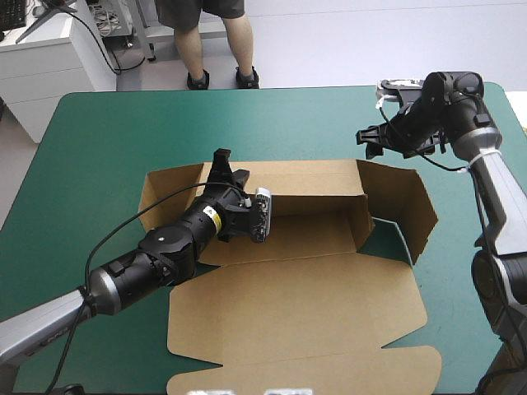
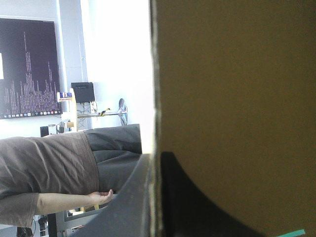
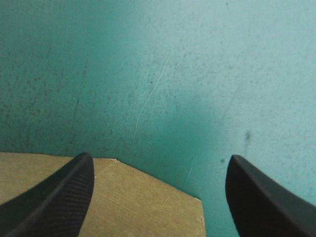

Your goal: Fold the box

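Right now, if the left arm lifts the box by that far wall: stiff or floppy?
Box panels probably stiff: the lid lies flat, the far wall stands straight. It would likely hinge at the creases, so the lid would dangle under the left gripper. Probably light: the board edge looks thin.

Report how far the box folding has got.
Done: the brown cardboard box's far wall and right end wall stand raised. In hand: the left gripper is shut on the far wall's top edge; the right gripper hovers open over the right flap's edge. Left: the left end flap and the flat lid.
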